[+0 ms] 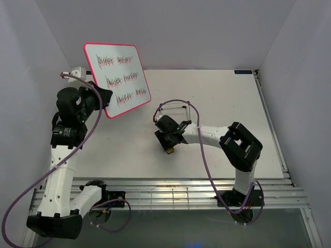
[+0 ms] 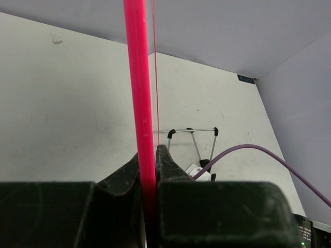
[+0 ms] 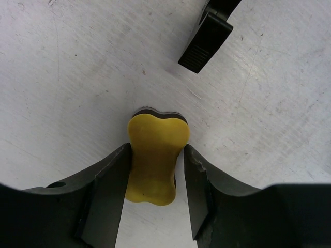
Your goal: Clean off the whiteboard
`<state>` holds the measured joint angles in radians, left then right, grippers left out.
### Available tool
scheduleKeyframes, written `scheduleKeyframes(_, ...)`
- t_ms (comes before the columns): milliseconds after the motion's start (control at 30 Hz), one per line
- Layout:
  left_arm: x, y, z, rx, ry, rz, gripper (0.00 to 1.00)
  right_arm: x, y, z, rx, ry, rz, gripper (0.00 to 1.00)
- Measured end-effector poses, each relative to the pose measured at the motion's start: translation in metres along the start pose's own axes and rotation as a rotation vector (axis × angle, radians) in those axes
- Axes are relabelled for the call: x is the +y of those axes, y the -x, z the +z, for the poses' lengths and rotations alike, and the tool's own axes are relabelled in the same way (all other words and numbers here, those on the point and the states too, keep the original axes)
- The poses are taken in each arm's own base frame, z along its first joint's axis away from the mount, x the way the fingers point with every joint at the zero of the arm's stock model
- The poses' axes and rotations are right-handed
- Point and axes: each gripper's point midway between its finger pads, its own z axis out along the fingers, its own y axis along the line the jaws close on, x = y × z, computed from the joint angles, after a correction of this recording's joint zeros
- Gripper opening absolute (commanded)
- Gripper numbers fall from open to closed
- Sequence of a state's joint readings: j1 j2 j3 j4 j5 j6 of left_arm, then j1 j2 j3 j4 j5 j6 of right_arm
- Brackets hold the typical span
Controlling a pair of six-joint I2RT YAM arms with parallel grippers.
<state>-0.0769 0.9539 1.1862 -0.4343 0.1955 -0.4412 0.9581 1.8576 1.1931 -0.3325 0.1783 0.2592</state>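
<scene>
Top external view showed the whiteboard (image 1: 118,80) held up off the table (image 1: 238,119) at the far left, tilted, with three lines of red scrawl on its face. It looked light and stiff with a slick face, so the thin pink frame edge was the sensible hold; hard pressure would likely swing it. The left gripper (image 1: 103,98) was clamped on that edge, forearm raised. The right gripper (image 3: 156,149) reached low, jaws straddling the yellow eraser (image 3: 155,157) on the table; whether they pinched it, I could not tell.
</scene>
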Motion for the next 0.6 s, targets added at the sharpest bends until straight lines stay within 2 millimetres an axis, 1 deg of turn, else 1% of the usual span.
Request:
scheduleKeyframes(267,0.003,-0.01,0.0,0.029,0.004,0.012,0.0,0.004,-0.001,-0.001,0.001,0.003,-0.009,0.35)
scheduleKeyframes(367,0.002,-0.012,0.0,0.037,-0.003,0.013,0.0,0.005,-0.002,-0.001,0.0,0.003,-0.009,0.34)
scheduleKeyframes(433,0.001,-0.015,-0.001,0.051,-0.013,0.011,0.0,0.003,-0.005,-0.004,-0.002,-0.001,-0.003,0.34)
scheduleKeyframes(467,0.0,-0.017,-0.001,0.061,-0.019,0.01,0.0,0.001,-0.007,-0.009,-0.004,-0.005,0.002,0.34)
scheduleKeyframes(533,-0.003,-0.023,-0.004,0.091,-0.034,0.007,0.0,-0.006,-0.014,-0.025,-0.022,-0.013,0.018,0.33)
scheduleKeyframes(567,-0.005,-0.027,-0.006,0.109,-0.043,0.006,0.0,-0.011,-0.017,-0.038,-0.036,-0.017,0.027,0.33)
scheduleKeyframes(600,-0.007,-0.031,-0.008,0.129,-0.052,0.002,0.0,-0.017,-0.018,-0.056,-0.072,-0.017,0.042,0.32)
